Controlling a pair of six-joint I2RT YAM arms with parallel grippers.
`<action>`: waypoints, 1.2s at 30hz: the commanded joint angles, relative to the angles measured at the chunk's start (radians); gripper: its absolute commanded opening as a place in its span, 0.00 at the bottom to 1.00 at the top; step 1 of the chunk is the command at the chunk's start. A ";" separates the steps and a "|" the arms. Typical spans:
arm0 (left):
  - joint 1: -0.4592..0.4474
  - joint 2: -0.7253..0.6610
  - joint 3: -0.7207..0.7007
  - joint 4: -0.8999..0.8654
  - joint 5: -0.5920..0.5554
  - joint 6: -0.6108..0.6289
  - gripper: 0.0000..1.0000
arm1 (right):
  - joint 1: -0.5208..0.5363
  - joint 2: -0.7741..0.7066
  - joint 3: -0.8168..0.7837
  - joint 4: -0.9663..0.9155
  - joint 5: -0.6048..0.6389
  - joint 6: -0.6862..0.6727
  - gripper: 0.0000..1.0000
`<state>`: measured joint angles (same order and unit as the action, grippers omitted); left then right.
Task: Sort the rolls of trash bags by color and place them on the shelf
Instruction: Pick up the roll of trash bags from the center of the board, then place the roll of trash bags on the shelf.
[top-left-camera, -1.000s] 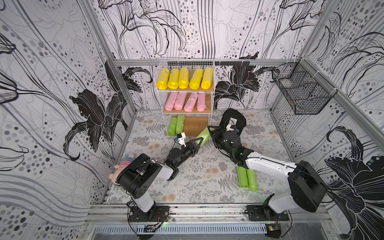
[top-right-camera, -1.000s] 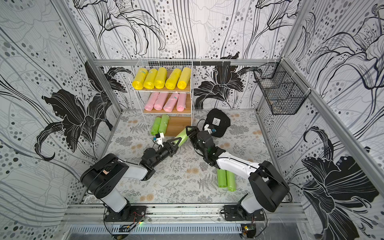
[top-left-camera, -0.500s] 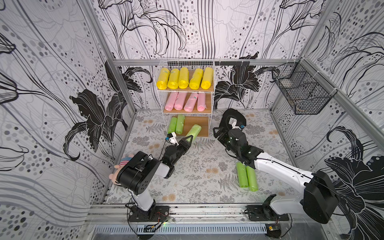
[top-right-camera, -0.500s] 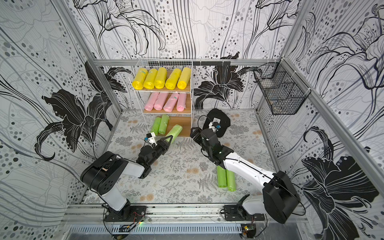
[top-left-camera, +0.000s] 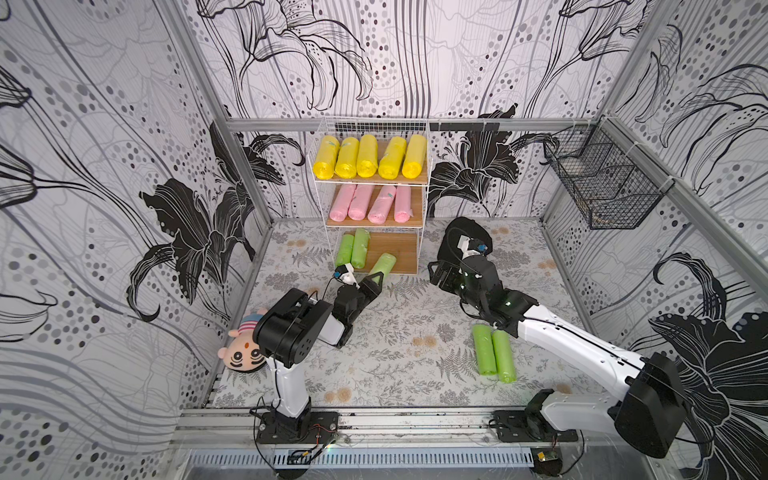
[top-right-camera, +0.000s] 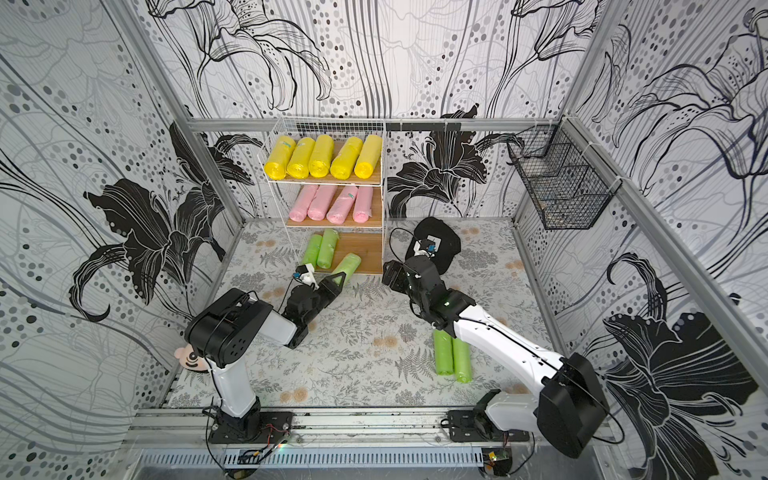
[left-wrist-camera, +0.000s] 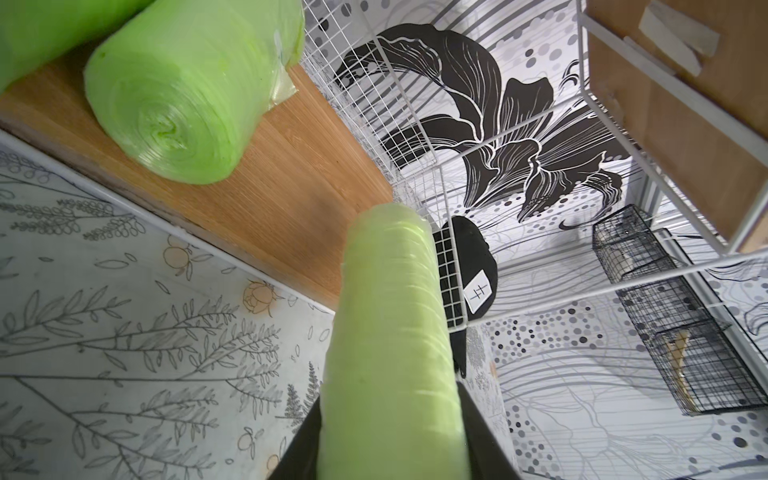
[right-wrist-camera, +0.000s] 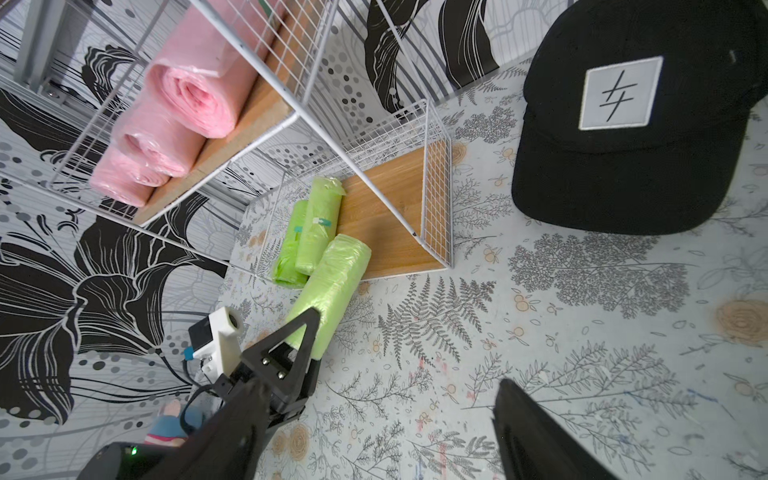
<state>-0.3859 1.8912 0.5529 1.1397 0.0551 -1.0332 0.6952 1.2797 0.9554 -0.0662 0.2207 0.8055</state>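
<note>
The shelf (top-left-camera: 401, 249) stands against the back wall. Five yellow rolls (top-left-camera: 368, 160) lie side by side on its top board, and four pink rolls (top-left-camera: 370, 203) lie on its middle board. On its bottom board two green rolls (top-left-camera: 353, 249) lie touching each other at the end toward the robot's left. The rest of that board is bare wood.

The left pincer (top-left-camera: 375, 277) is clenched on a third green one, the held roll (top-left-camera: 384, 262), gripping it near its rear end. The held roll slants toward the shelf. Its far end is over the front edge of the bottom board, just beside the two green rolls. Whether it rests on the board cannot be told.

The right pincer (top-left-camera: 438, 275) is released, with nothing between its jaws. It sits low in front of the shelf's right corner, apart from the held roll.

A black cap (top-left-camera: 455, 232) lies on the surface (top-left-camera: 399, 332) just beside the shelf's right side. A loose pair (top-left-camera: 494, 353) of green rolls lies side by side on the surface, well in front of the shelf, with one end under the right arm. A black basket (top-left-camera: 602, 187) hangs on the side wall, well to the right of the shelf. A doll (top-left-camera: 243, 351) lies at the surface's edge, well in front of the shelf and to its left.
</note>
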 joint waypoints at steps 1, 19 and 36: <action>0.014 0.021 0.056 0.020 -0.050 0.062 0.05 | -0.002 -0.023 -0.016 -0.018 -0.003 -0.026 0.88; 0.034 0.142 0.257 -0.120 -0.212 0.094 0.06 | -0.002 -0.023 -0.049 0.024 -0.019 -0.023 0.87; 0.035 0.232 0.433 -0.286 -0.298 0.020 0.18 | -0.001 -0.066 -0.066 0.012 -0.014 -0.028 0.87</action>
<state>-0.3576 2.1143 0.9565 0.8406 -0.2039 -0.9916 0.6952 1.2430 0.9058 -0.0597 0.2016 0.7948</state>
